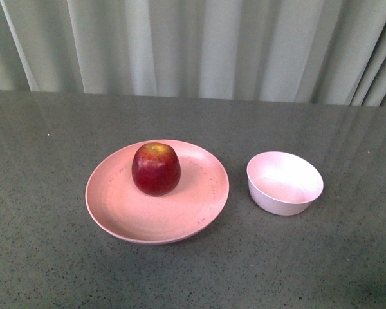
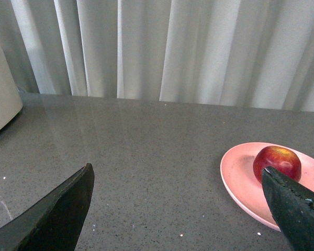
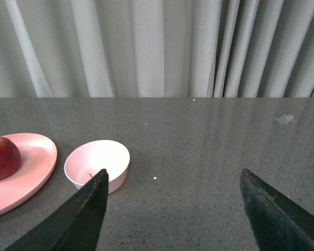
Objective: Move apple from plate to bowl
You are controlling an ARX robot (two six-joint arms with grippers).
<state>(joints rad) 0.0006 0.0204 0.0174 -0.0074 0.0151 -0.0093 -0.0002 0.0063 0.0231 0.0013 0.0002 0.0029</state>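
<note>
Left claw (image 2: 177, 172) and right claw (image 3: 172, 175) gape wide, empty, while apple (image 1: 156, 168) sits on plate (image 1: 116, 206).

Dark grey speckled tabletop (image 1: 51, 257) before pale, pleated curtains (image 1: 199, 45), softly lit.

Seemingly level, left end effector (image 2: 177, 170) and right end effector (image 3: 172, 172) gape wide.

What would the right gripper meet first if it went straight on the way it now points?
Likely just bare table, then the curtain: the right gripper is open, and between its fingers only table shows. The bowl sits close beside one finger's line and might be clipped; depth is unclear.
</note>
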